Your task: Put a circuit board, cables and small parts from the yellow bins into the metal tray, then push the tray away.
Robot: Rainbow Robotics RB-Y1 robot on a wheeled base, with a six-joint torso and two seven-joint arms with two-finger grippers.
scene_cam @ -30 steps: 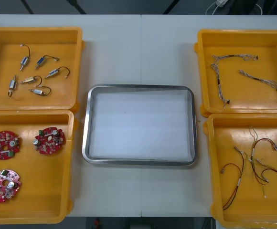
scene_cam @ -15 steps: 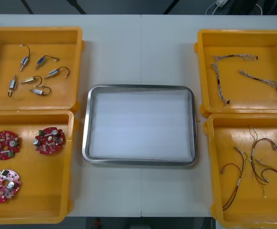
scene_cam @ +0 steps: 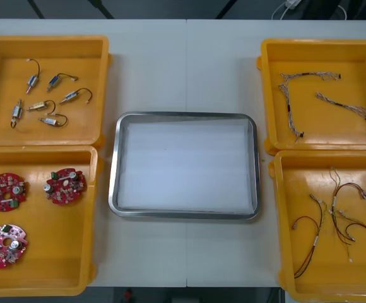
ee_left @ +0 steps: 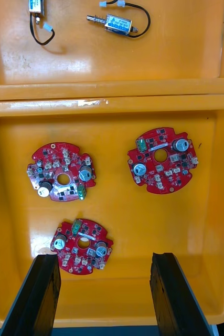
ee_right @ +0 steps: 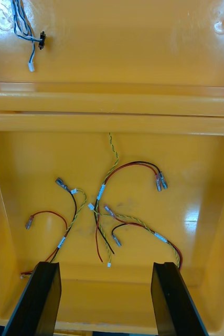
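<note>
Light table (scene_cam: 151,69) and dark floor (scene_cam: 139,7)
A thin seam (scene_cam: 187,63) runs down the table's middle. A white cord (scene_cam: 291,4) lies on the floor past the far edge, toward the right.

Assembly workshop: yellow bins (scene_cam: 76,57) of circuit boards (scene_cam: 65,185)

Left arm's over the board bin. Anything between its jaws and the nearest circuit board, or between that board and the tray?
Nothing visible blocks the open left gripper from the circuit board beyond its jaws. Toward the metal tray, only the yellow bin's wall intervenes; lift over it. The right gripper hangs over the cables.
</note>
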